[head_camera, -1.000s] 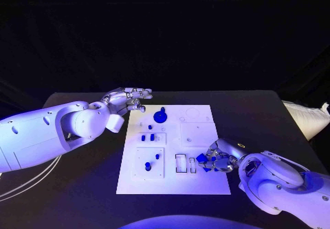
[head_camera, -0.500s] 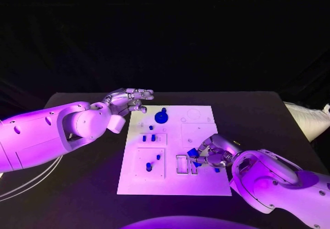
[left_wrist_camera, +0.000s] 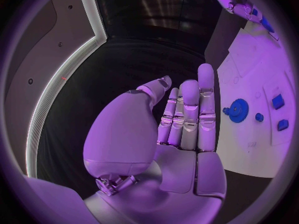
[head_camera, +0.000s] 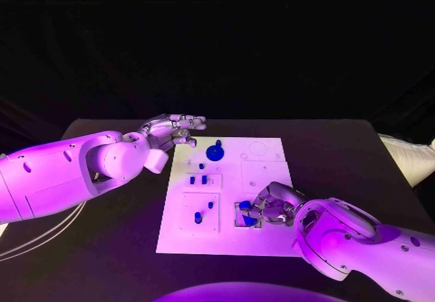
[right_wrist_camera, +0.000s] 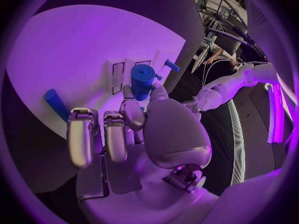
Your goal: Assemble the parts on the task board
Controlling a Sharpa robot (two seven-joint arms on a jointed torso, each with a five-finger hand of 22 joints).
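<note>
Blue part (right_wrist_camera: 142, 81): short cylinder with a flat cap, pinched at the fingertips of the right hand (head_camera: 269, 209), over the near-right area of the task board (head_camera: 272, 242), just above the pair of narrow slots (head_camera: 243, 215) there. Cannot tell whether its lower end already touches the board.

Handling, as judged: small, rigid moulded piece, light; smooth sides, so likely to slip or tilt in a fingertip pinch. Best hold looks to be on the round side wall, below the cap, leaving the lower end free for seating. Not fragile, but a skewed entry could jam.

A second blue peg (right_wrist_camera: 56, 104) lies on the board just beside the right hand.

Farther up the board from the held part: blue gear (head_camera: 214, 152) seated near the far-left corner, small blue pieces (head_camera: 197, 180) left of centre.

Left hand (head_camera: 174, 130) hovers off the board's far-left corner, fingers extended side by side, holding nothing.
</note>
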